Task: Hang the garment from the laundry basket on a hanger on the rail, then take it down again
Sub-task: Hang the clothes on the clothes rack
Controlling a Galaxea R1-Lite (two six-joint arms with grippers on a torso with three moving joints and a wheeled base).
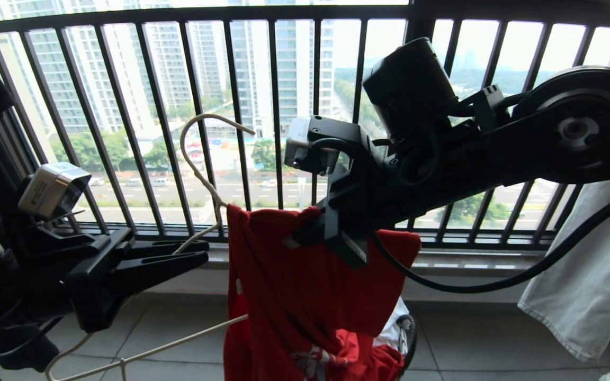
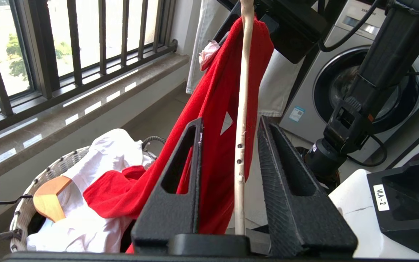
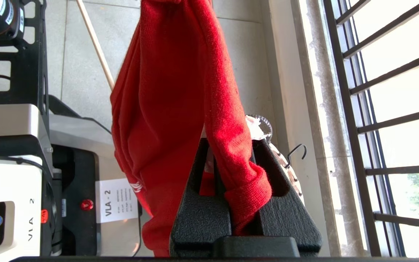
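The red garment [image 1: 305, 296] hangs from my right gripper [image 1: 297, 238], which is shut on a fold near its top edge [image 3: 247, 189]; its lower part trails into the laundry basket [image 2: 24, 203]. The cream-white wire hanger [image 1: 199, 137] is half inside the garment with its hook up. One of its arms runs between the fingers of my left gripper [image 2: 229, 122]. That gripper is open, with a gap on each side of the wire [image 2: 244, 91]. In the head view the left gripper [image 1: 205, 252] is just left of the garment. The rail is out of view.
Black window railing [image 1: 284, 106] and a stone sill [image 2: 86, 105] lie straight ahead. The basket also holds a white cloth [image 2: 104, 153] and a wooden hanger [image 2: 47, 196]. A pale garment [image 1: 591, 275] hangs at the right. A washing machine [image 2: 340, 91] stands behind the arms.
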